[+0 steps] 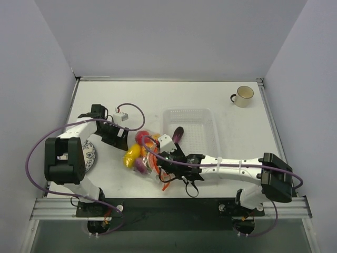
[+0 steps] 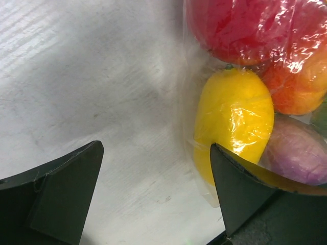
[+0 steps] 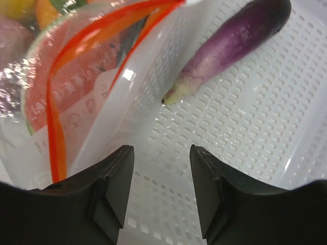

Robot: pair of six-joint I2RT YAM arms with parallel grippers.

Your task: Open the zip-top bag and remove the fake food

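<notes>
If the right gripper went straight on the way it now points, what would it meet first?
Probably the white mesh basket, whose floor shows between the right gripper's open jaws. The eggplant lies farther on, rightward; the zip-top bag sits left. Depth is unclear.

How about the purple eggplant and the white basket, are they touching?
Touching. The right wrist view shows the eggplant lying flat on the basket floor, with no gap beneath it.
</notes>
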